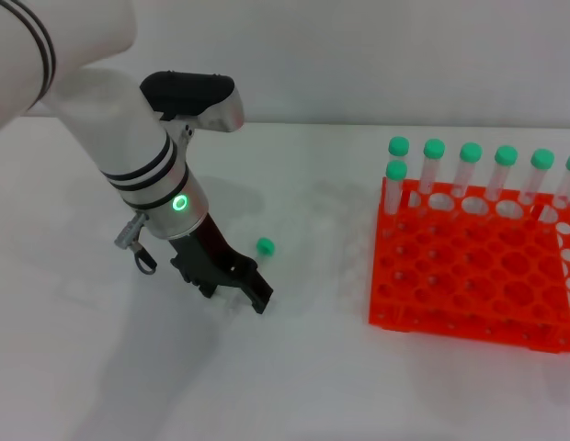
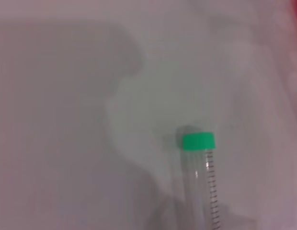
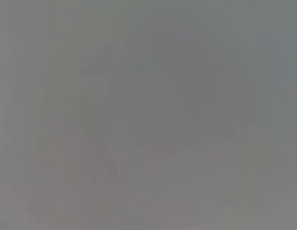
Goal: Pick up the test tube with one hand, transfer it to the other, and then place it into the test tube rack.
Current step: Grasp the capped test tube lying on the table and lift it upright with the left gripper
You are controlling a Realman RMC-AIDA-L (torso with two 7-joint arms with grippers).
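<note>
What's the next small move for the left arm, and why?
Probably close the left gripper and lift: it sits low on the white table beside the clear plastic green-capped test tube, well short of the orange-red rack. Right gripper isn't visible.

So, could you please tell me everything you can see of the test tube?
The test tube is thin clear plastic with a round green cap and a printed graduation scale along its side. It sits at the left gripper on the white table, apart from the orange-red rack.
</note>
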